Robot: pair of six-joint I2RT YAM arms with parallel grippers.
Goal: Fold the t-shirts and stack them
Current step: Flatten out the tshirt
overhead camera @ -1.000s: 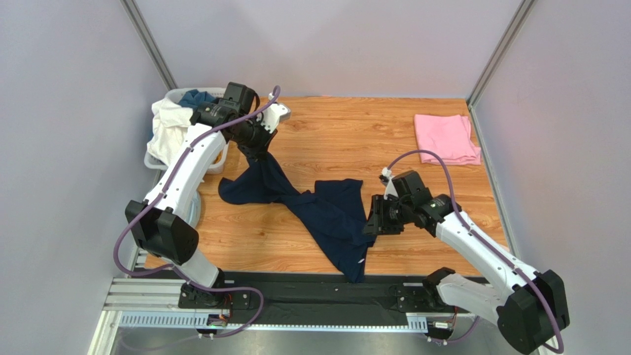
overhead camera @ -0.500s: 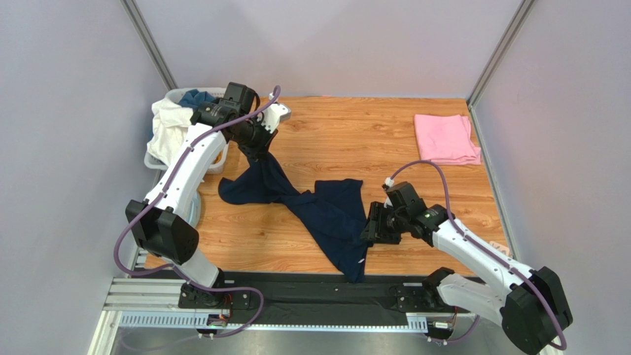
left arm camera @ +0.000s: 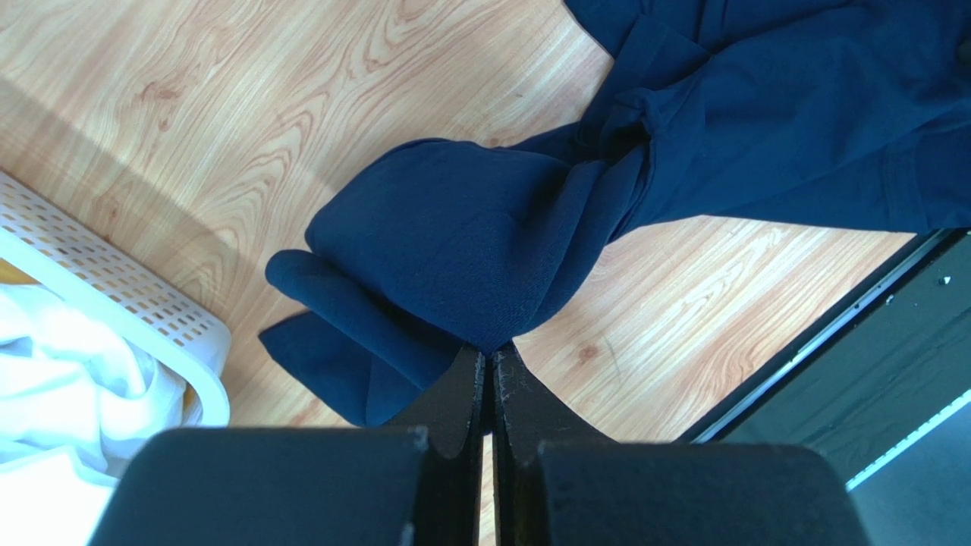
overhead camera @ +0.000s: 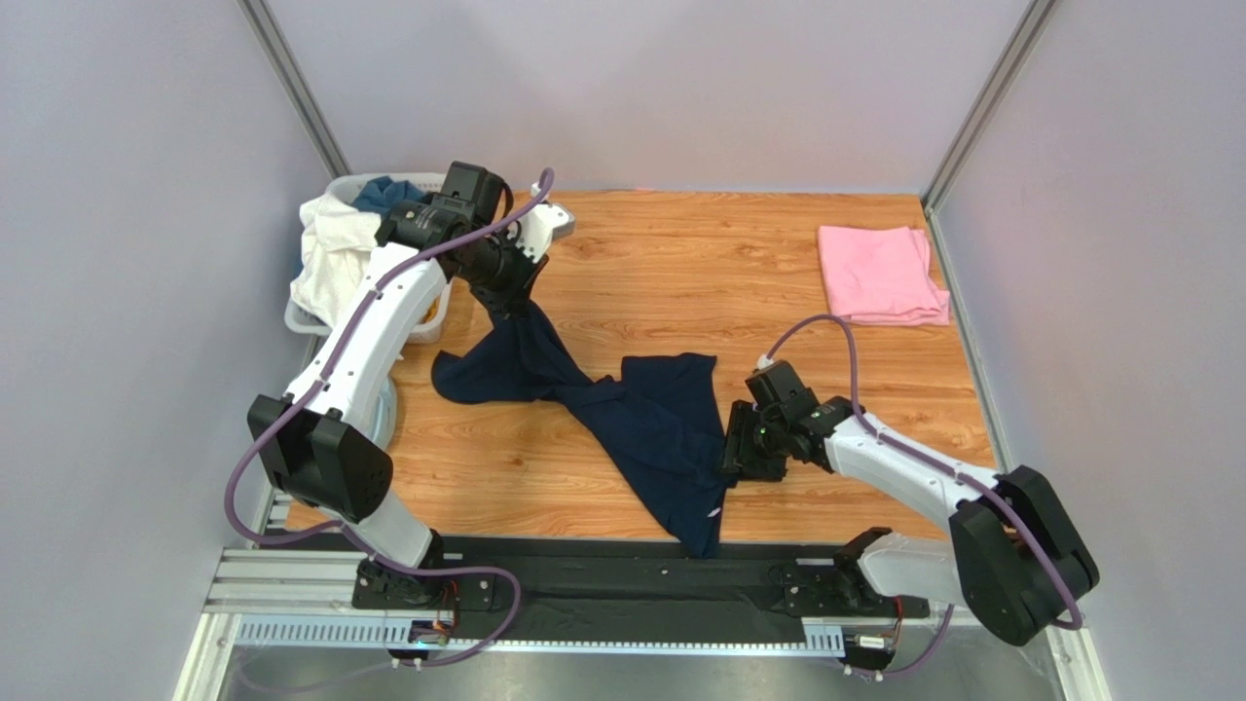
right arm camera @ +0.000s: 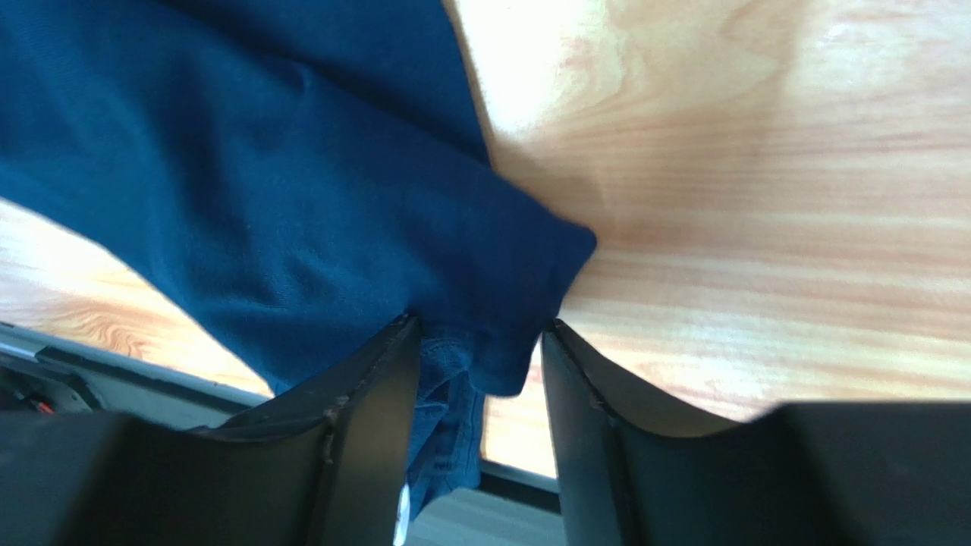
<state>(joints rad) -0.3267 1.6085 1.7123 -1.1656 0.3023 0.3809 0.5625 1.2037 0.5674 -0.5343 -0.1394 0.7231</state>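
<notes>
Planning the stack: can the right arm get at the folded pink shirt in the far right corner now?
Probably yes: bare table lies between it and the pink shirt, though its end effector sits open around the navy shirt's edge.

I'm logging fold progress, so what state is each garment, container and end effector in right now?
navy t-shirt: unfolded, twisted, one end lifted.
pink t-shirt: folded, lying flat.
left end effector: shut on navy t-shirt.
right end effector: open around the navy t-shirt's edge.
basket: holding white and blue cloth.

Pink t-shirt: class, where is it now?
Top view: the pink t-shirt lies folded at the far right corner of the table, apart from the navy t-shirt.
</notes>
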